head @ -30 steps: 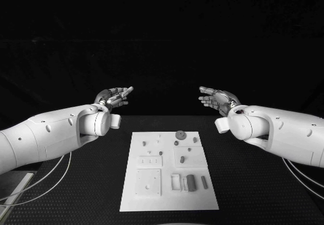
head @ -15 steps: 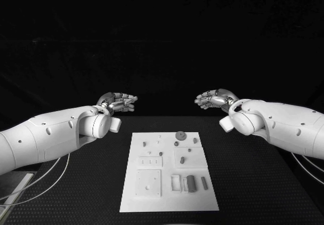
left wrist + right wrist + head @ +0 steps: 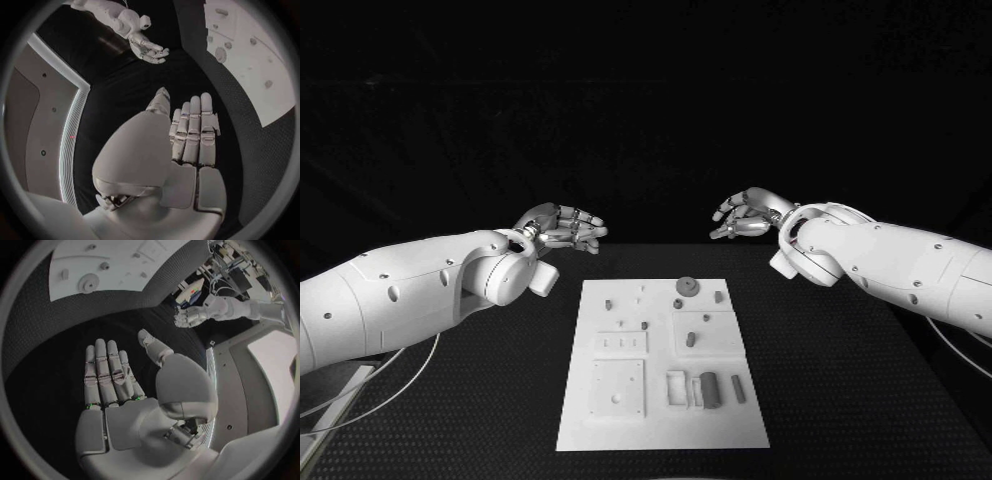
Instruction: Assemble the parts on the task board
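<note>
- Table (image 3: 473, 400): black, textured top; carries the board at its middle.
- Left arm (image 3: 401, 290): white, enters from the left edge and reaches toward the far side of the table.
- Right arm (image 3: 906, 265): white, enters from the right edge and mirrors the left.
- Board (image 3: 635, 425): white plate lying flat, long side running away from the robot, between the two arms and nearer than both hands. Holds shallow open trays and the parts.
- Left hand (image 3: 563, 226): raised beyond the board's far left corner, well apart from it. In the head view the fingers look bent; in the left wrist view they lie straight and side by side. Nothing held.
- Right hand (image 3: 749, 215): raised beyond the board's far right corner, well apart from it. Fingers (image 3: 107, 372) straight and slightly parted in the right wrist view; bent in the head view. Nothing held.
- Disc (image 3: 688, 287): grey round part near the board's far edge.
- Bars (image 3: 710, 389): grey oblong parts side by side on the near right part of the board.
- Pegs (image 3: 689, 341): small grey parts scattered over the board's middle; too small to tell whether standing in holes or lying loose.
</note>
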